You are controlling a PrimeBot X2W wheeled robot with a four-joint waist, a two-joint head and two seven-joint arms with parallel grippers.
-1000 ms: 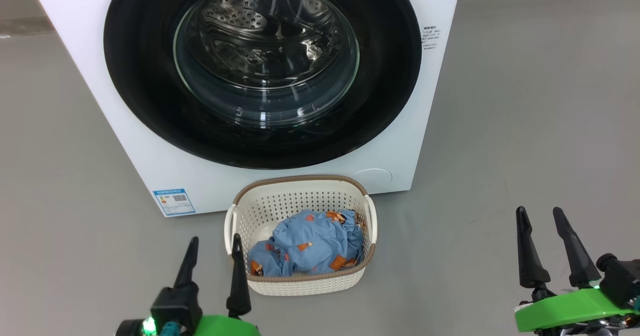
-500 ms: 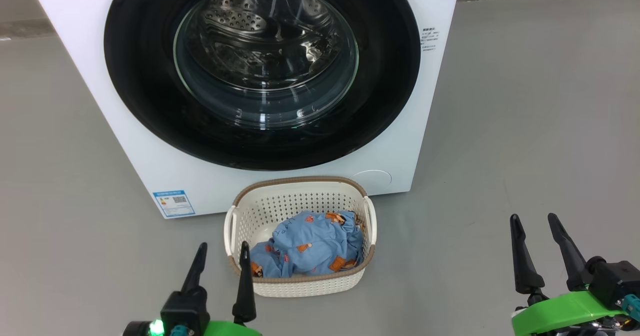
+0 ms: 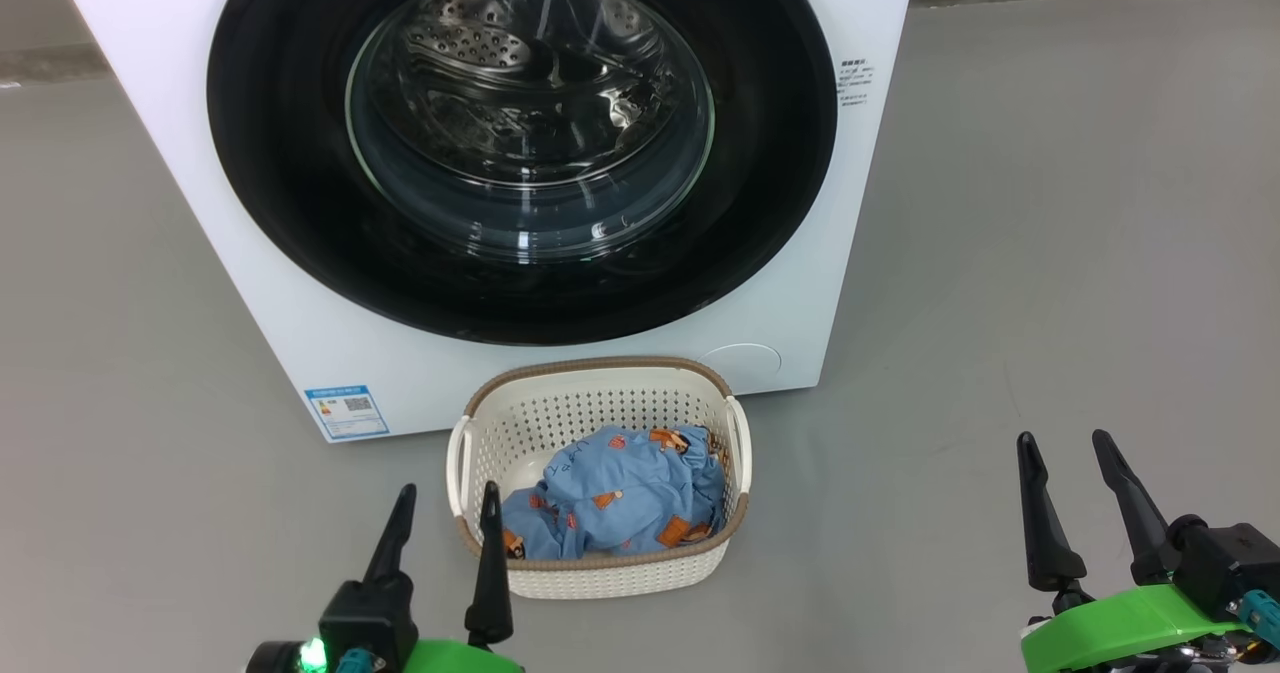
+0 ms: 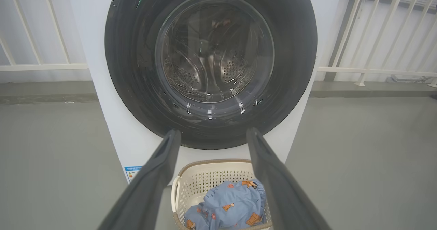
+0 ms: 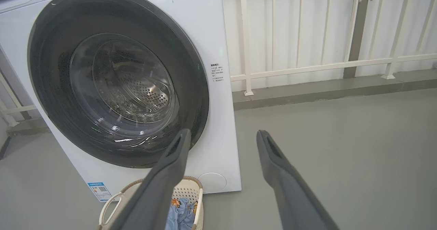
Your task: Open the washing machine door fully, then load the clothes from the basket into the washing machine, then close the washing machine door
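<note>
The white washing machine stands ahead with its round black-rimmed glass door shut flat against the front. On the floor just before it sits the cream basket, holding the light blue patched clothes. My left gripper is open and empty, low at the basket's left corner. Off to the basket's right, my right gripper hovers open and empty above the floor.
Grey floor spreads on both sides of the machine. A white railing on a raised kerb runs behind it. A blue label sticker sits at the washer's lower left.
The head view has shifted slightly. Both grippers sit lower in the view than one second ago; the left one moved a little right. Door and basket are as before.
</note>
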